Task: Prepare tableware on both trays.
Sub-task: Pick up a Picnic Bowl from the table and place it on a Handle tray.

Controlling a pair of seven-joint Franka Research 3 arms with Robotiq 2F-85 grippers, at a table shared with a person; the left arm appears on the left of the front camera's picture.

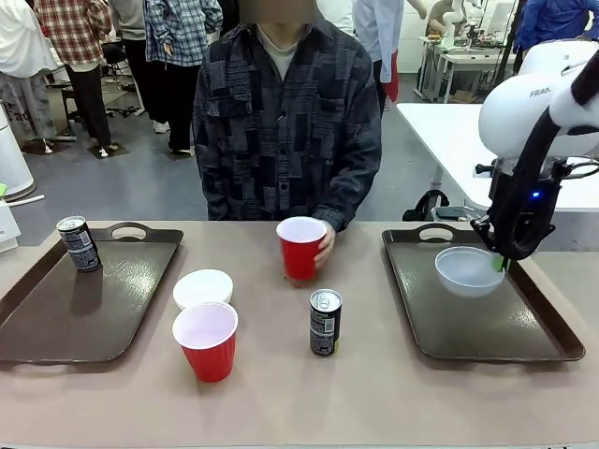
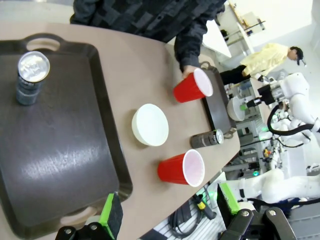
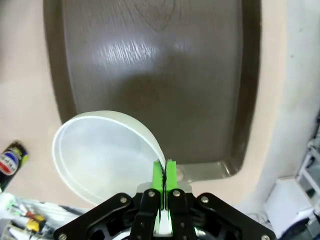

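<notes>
My right gripper [image 1: 499,263] is shut on the rim of a white bowl [image 1: 466,271], holding it over the near end of the right tray [image 1: 487,332]. From the right wrist, the green pads [image 3: 159,175] pinch the bowl [image 3: 100,150] above the tray [image 3: 160,75]. My left gripper [image 2: 168,207] is open, high above the near edge of the left tray [image 2: 60,150], where a dark can [image 2: 31,77] stands at the far corner. On the table between the trays are a second white bowl [image 1: 203,287], a red cup [image 1: 206,340] and a can [image 1: 325,322]. The person's hand holds another red cup [image 1: 301,246].
The person stands at the far side of the table, one hand on the far red cup. The left tray [image 1: 65,318] holds just its can [image 1: 78,243] at its far corner. The right tray's near half is bare. A white table stands behind, at the right.
</notes>
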